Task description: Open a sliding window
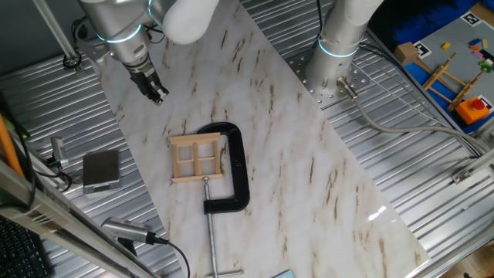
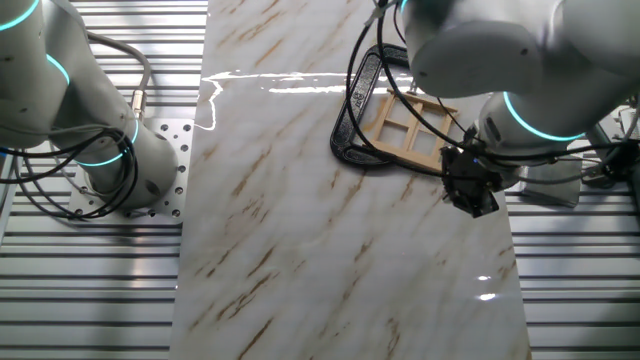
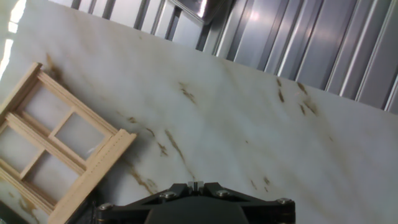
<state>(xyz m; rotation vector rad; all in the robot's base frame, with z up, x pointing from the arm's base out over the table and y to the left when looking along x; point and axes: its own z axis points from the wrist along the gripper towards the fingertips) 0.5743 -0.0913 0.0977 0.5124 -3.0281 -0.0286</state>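
A black C-clamp [image 1: 234, 166] is seen at frame centre on the marble surface [image 1: 309, 177], its steel screw [image 1: 211, 232] pointing down. A grey box [image 1: 101, 170] lies at left; coloured blocks [image 1: 463, 69] upper right.

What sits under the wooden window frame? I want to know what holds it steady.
The sliding window lies flat on the marble board, which shows through its panes. The black C-clamp grips its far edge; the contact underneath is hidden.

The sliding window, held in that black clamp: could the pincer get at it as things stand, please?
Probably yes: the pincer hangs apart from the sliding window, only bare marble between them; the clamp wraps just its far side.
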